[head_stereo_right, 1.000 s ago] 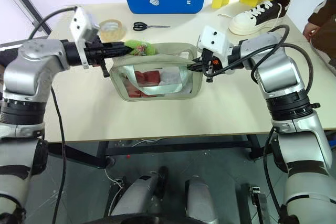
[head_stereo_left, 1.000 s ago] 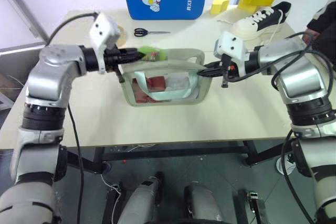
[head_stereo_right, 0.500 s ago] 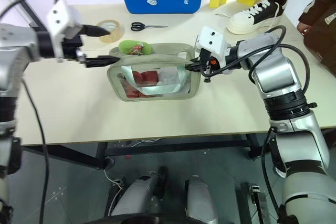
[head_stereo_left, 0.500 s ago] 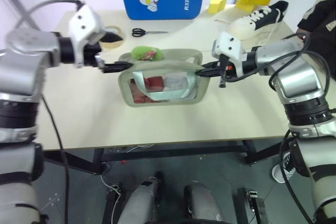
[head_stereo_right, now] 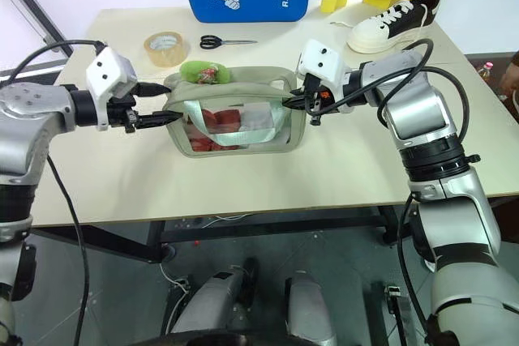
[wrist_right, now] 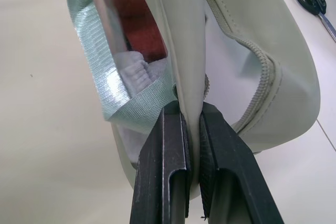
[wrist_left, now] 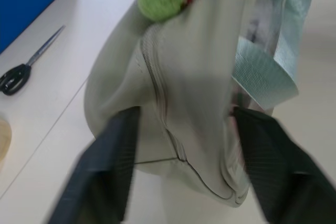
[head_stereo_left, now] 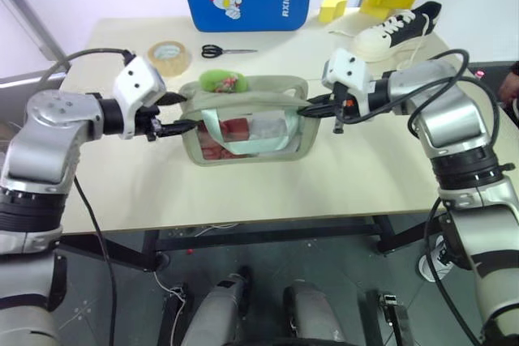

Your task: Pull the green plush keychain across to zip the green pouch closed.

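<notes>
The green pouch (head_stereo_right: 235, 111) is pinched at its 3 o'clock end by the right gripper (head_stereo_right: 293, 101). The left gripper (head_stereo_right: 166, 111), fingers apart and empty, sits at the 9 o'clock end. The green plush keychain (head_stereo_right: 203, 72) rests at the pouch's 11 o'clock corner; releasing the pouch appears due next.

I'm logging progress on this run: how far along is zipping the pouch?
Done: the right claw is shut on the green pouch, pinching its end wall. The green plush keychain sits on top near the pouch's left end. In hand: the left claw is open, its fingers straddling that end, not holding the keychain. Left: whether the zipper is fully shut along its length cannot be judged.
</notes>
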